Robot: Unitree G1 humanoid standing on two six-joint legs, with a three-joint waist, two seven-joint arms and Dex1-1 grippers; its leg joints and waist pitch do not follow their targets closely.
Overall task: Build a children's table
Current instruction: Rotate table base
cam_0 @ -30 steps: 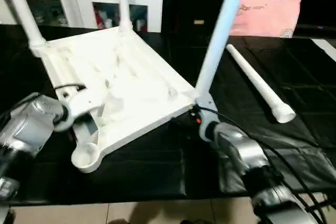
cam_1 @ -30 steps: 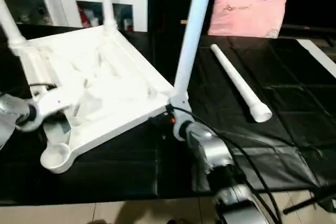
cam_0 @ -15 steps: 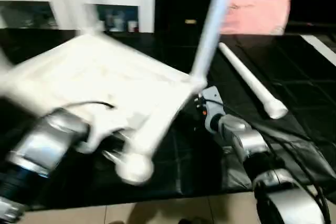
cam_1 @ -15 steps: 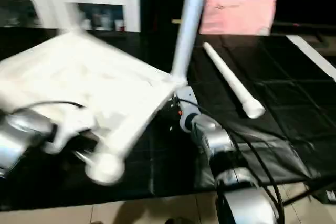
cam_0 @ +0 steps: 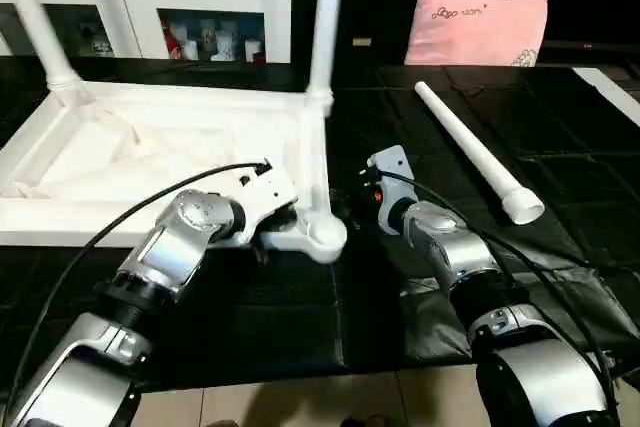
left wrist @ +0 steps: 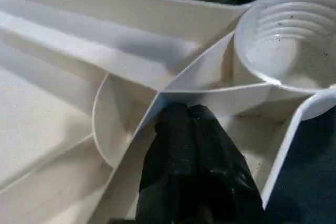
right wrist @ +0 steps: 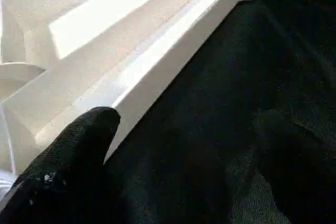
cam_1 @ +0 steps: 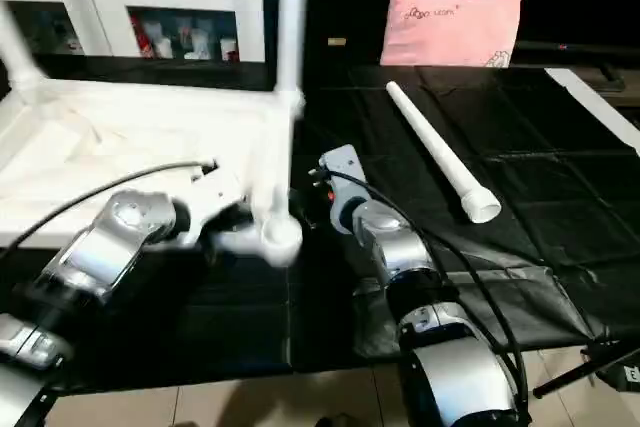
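Note:
The white tabletop (cam_0: 150, 147) lies underside up on the black table, with two legs (cam_0: 326, 17) standing in its far corner sockets. Its near right corner holds an empty round socket (cam_0: 325, 235). My left gripper (left wrist: 187, 116) is shut, its tips pressed into the angle of two ribs beside that socket (left wrist: 283, 40). My right gripper (right wrist: 184, 119) stands open just right of the tabletop's edge (right wrist: 157, 66), one finger (right wrist: 68, 166) close to it, with nothing between the fingers. A loose leg (cam_0: 475, 152) lies on the table to the right.
A pink pillow (cam_0: 480, 25) sits at the back right. A white cabinet with glass doors (cam_0: 150, 7) stands behind the table. Black cables run along both forearms. The table's front edge (cam_0: 300, 382) is close below my arms.
The tabletop has swung round flat, bringing its empty socket corner to the front middle. My left arm moved right with it. The right gripper stays open beside the edge.

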